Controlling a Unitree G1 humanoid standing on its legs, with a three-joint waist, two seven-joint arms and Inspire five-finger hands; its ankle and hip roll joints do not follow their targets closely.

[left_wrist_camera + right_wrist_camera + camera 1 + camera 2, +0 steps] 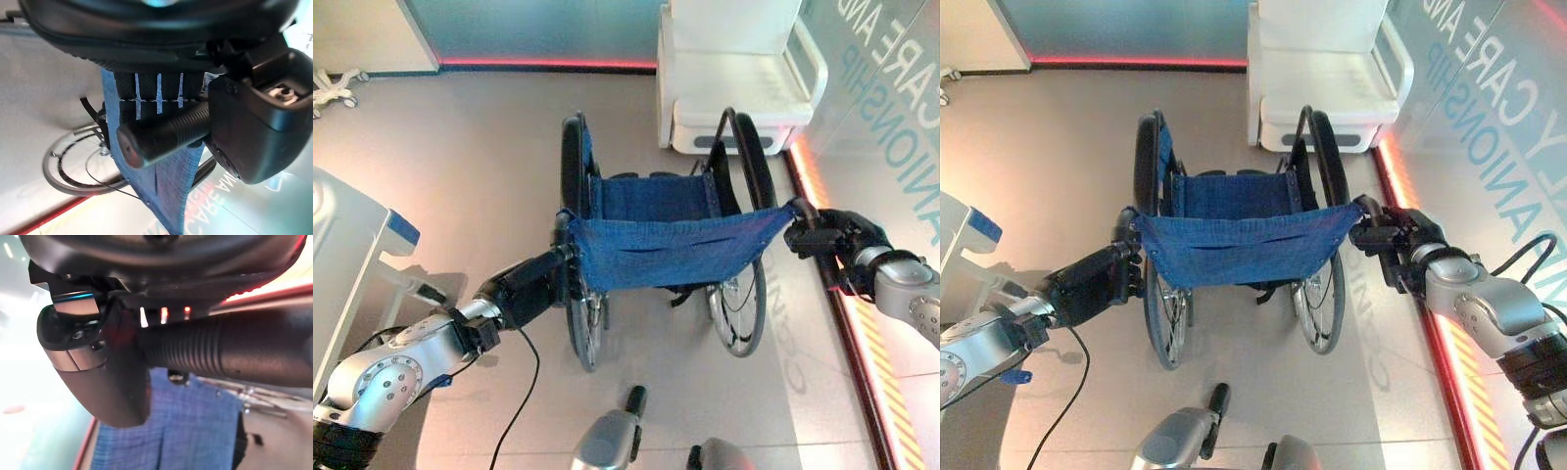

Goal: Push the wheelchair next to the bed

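Observation:
A wheelchair (661,235) with a blue fabric back and seat and black wheels stands on the floor before me, facing away. My left hand (530,289) is shut on its left push handle (161,134), fingers curled round the ribbed black grip. On the other side my right hand (832,240) is shut on the right push handle (230,350). A white chair with armrests stands just beyond the wheelchair, slightly to the right, its near end close to the right wheel.
A glass wall with lettering (891,108) and a red-lit floor strip (852,323) run along the right. A white bed with a blue corner (352,255) stands at the left. A white wheeled base (333,90) sits far left by the back wall.

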